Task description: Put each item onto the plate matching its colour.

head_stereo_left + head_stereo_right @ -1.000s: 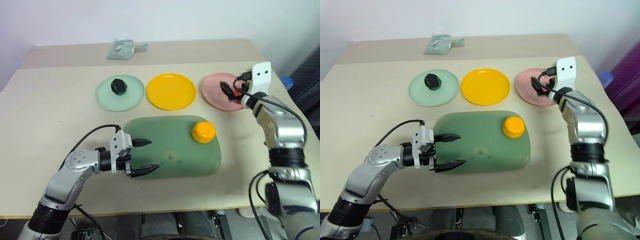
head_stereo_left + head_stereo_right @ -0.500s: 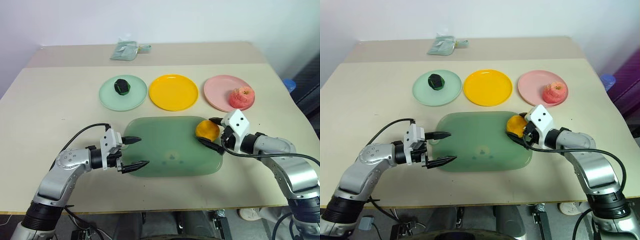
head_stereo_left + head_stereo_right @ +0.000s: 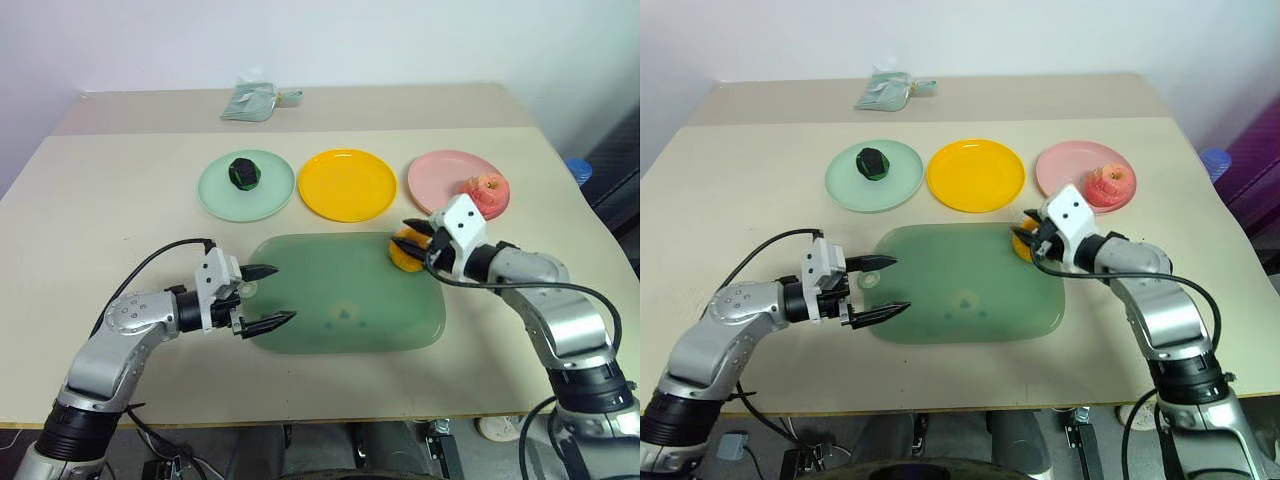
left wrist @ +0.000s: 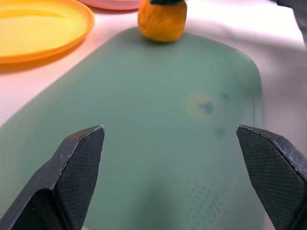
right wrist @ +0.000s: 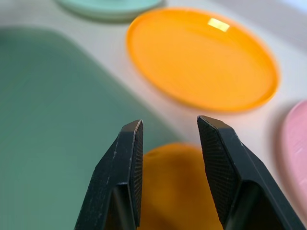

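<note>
Two black fingers of the right gripper [image 3: 412, 238] close on the orange fruit [image 3: 404, 250] at the cutting board's [image 3: 340, 300] corner; the yellow plate [image 3: 347, 184] lies just beyond. The left gripper [image 3: 268, 297] gapes empty.

Smooth, glossy bright yellow round plastic plate [image 5: 204, 62], with a highlight on its rim. Translucent green plastic cutting board [image 4: 158, 143], satin, finely stippled near one edge. Matt beige laminate tabletop [image 3: 100, 210]. Round orange fruit [image 4: 162, 20] with dull, finely pitted skin. Black gripper fingers [image 5: 130, 163], matt, with cross-hatched textured pads. Brushed silver metal arm casings [image 3: 570, 330].
</note>
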{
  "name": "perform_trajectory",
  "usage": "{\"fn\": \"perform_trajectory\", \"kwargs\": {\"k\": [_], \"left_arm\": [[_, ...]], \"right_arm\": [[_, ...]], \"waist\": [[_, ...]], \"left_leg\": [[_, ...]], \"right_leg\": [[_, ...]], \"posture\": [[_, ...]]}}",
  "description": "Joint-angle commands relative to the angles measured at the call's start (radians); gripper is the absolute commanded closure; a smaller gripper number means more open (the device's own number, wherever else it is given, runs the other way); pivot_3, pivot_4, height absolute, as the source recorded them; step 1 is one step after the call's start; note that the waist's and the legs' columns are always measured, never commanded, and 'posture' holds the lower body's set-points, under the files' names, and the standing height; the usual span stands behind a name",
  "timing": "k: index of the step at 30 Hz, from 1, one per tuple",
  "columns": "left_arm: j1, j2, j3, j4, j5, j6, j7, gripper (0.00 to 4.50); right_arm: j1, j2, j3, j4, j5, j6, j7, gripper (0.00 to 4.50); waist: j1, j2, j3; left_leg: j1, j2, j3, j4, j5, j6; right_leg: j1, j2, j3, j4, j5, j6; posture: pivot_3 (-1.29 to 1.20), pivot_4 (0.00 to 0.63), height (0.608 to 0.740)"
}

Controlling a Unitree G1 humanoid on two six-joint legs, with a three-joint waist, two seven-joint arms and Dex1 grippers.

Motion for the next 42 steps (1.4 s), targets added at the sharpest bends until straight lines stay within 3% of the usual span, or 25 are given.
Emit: {"fn": "perform_trajectory", "kwargs": {"k": [1, 3, 7, 21, 26, 29, 34, 39, 42], "left_arm": [[-0.012, 0.013, 0.03, -0.043, -0.018, 0.011, 0.013, 0.0], [-0.009, 0.015, 0.035, -0.048, -0.023, 0.016, 0.016, 0.0], [0.0, 0.02, 0.035, -0.057, -0.037, 0.02, 0.008, 0.0], [-0.023, 0.01, 0.006, -0.1, -0.051, 0.064, 0.02, 0.0], [-0.023, 0.012, 0.012, -0.119, -0.056, 0.085, 0.034, 0.0], [-0.019, 0.016, 0.025, -0.118, -0.055, 0.093, 0.044, 0.0], [-0.017, 0.024, 0.08, -0.066, -0.047, 0.091, 0.067, 0.0], [-0.017, 0.009, 0.132, -0.018, -0.054, 0.074, 0.096, 0.0], [0.008, 0.0, 0.157, -0.019, -0.054, 0.06, 0.111, 0.0]], "right_arm": [[-0.027, 0.005, -0.039, -0.028, 0.058, 0.033, 0.03, 2.46], [-0.012, -0.015, -0.058, -0.059, 0.092, 0.076, 0.052, 1.88], [0.048, -0.054, -0.07, -0.097, 0.097, 0.114, 0.062, 0.02], [0.102, -0.019, -0.035, 0.029, -0.01, 0.042, -0.008, 0.02], [0.088, 0.007, -0.044, 0.014, -0.008, 0.022, -0.011, 1.58], [0.048, 0.028, -0.035, 0.002, -0.01, 0.013, -0.021, 1.62], [-0.172, 0.151, 0.022, 0.153, -0.059, 0.016, -0.1, 1.62], [-0.482, 0.303, 0.075, 0.635, -0.158, -0.11, -0.175, 1.62], [-0.587, 0.346, 0.076, 0.848, -0.181, -0.21, -0.159, 1.62]], "waist": [[0.001, 0.0, 0.0], [0.004, 0.0, 0.0], [0.005, 0.0, 0.0], [0.002, 0.0, 0.0], [0.001, 0.0, 0.0], [-0.001, 0.0, 0.0], [-0.017, 0.0, 0.0], [-0.028, 0.0, 0.0], [-0.027, 0.0, 0.0]], "left_leg": [[0.0, 0.0, 0.0, 0.0, 0.0, 0.0], [-0.001, 0.0, 0.0, 0.0, 0.0, 0.0], [-0.001, 0.0, 0.0, 0.0, 0.0, 0.0], [-0.001, 0.0, 0.0, 0.0, 0.0, 0.0], [-0.001, 0.0, 0.0, 0.0, 0.0, 0.0], [-0.001, 0.0, 0.0, 0.0, 0.0, 0.0], [-0.001, 0.0, 0.0, 0.0, 0.0, 0.0], [-0.001, 0.0, 0.001, -0.001, 0.0, 0.0], [-0.006, 0.0, 0.001, -0.001, 0.0, 0.0]], "right_leg": [[0.0, 0.0, 0.0, 0.0, 0.0, 0.0], [0.0, 0.0, 0.0, 0.0, 0.0, 0.0], [0.0, -0.001, 0.0, 0.0, 0.0, 0.0], [0.0, 0.0, 0.0, 0.0, 0.0, 0.0], [0.0, 0.0, 0.0, 0.0, 0.0, 0.0], [-0.001, 0.0, 0.0, 0.0, 0.0, 0.0], [-0.001, 0.001, 0.0, 0.0, 0.0, 0.0], [-0.002, 0.0, 0.0, 0.001, 0.0, 0.0], [-0.007, -0.001, 0.0, 0.001, 0.0, 0.0]], "posture": [[0.0, 0.15, 0.74], [0.0, 0.15, 0.74], [0.0, 0.15, 0.74], [0.0, 0.15, 0.74], [0.0, 0.15, 0.74], [0.0, 0.15, 0.74], [0.0, 0.15, 0.74], [0.0, 0.15, 0.74], [0.0, 0.15, 0.74]]}}
